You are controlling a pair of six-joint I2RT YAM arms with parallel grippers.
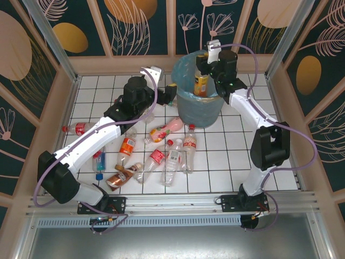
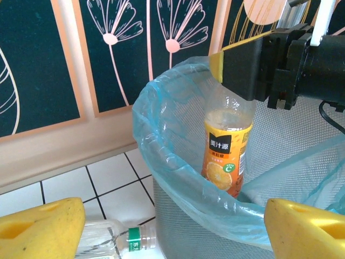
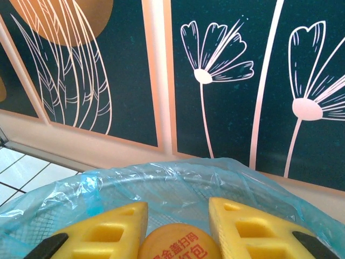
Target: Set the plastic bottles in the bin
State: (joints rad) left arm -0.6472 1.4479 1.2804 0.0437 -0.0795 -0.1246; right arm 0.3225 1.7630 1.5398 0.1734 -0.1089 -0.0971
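Clear, crumpled plastic bottles [image 1: 172, 157] litter your white-tiled tabletop [image 1: 237, 156] at centre-left. Your left gripper [image 1: 170, 95] hangs released beside the round mesh, bag-lined bin [image 1: 200, 114]. Your right gripper [image 3: 178, 208] clasps an orange-labelled bottle [image 2: 223, 156] upright inside its rim.

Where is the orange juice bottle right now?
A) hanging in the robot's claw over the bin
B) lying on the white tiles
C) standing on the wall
A: the right gripper is shut on the cap end of the orange juice bottle, holding it upright inside the rim of the bin.
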